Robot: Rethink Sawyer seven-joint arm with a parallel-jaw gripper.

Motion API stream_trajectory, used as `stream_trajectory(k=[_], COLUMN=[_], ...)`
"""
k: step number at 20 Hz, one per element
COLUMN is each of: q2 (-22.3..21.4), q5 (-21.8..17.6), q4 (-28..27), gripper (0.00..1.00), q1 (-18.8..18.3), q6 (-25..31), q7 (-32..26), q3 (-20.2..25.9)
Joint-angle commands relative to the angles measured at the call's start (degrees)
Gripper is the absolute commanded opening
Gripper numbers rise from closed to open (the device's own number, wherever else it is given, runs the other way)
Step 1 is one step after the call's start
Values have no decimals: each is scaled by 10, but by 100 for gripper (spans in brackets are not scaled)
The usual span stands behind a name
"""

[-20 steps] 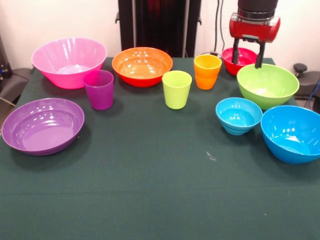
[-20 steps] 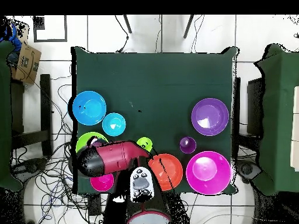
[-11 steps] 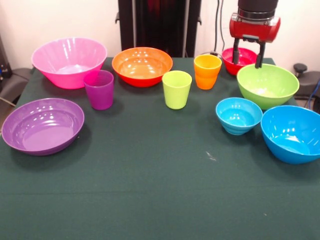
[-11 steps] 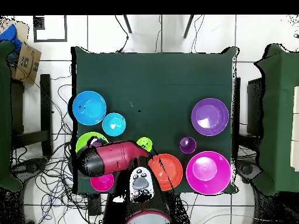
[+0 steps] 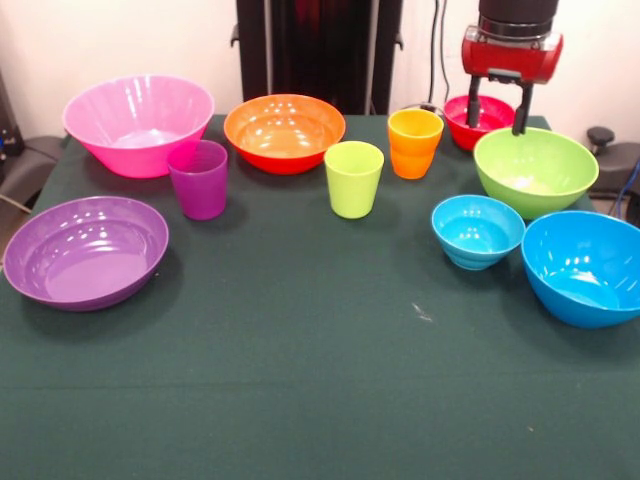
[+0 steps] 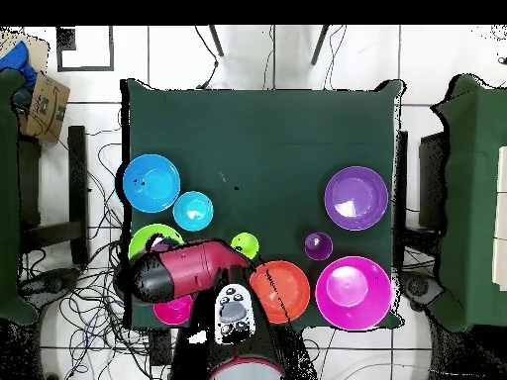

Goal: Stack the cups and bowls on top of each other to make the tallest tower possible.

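Over the surface's far right corner: gripper (image 5: 497,108) hangs, fingers spread, empty | small red bowl (image 5: 478,120) farther back, lime bowl (image 5: 535,171) just nearer | sideways move likely.

A dark green cloth (image 5: 300,380) covers the surface. Behind stands a pale wall (image 5: 120,40). Cables (image 6: 94,287) trail over the white tiled floor (image 6: 257,54).

Unstacked cups (image 5: 354,178), bowls (image 5: 285,132) on table
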Motion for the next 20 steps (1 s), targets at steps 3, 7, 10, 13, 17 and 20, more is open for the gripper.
stream_trajectory(k=[3,7,10,13,17,20], q2=[47,43,37,26,20,20], q5=[-50,-59,-68,-72,-80,-80], q4=[-16,-4,10,15,21,16], gripper=[100,100,100,100,100,100], q1=[15,8,-8,-26,-36,-38], q6=[-27,-41,-47,-33,-29,-21], q7=[-10,-11,-18,-30,-31,-31], q3=[24,25,33,45,46,49])
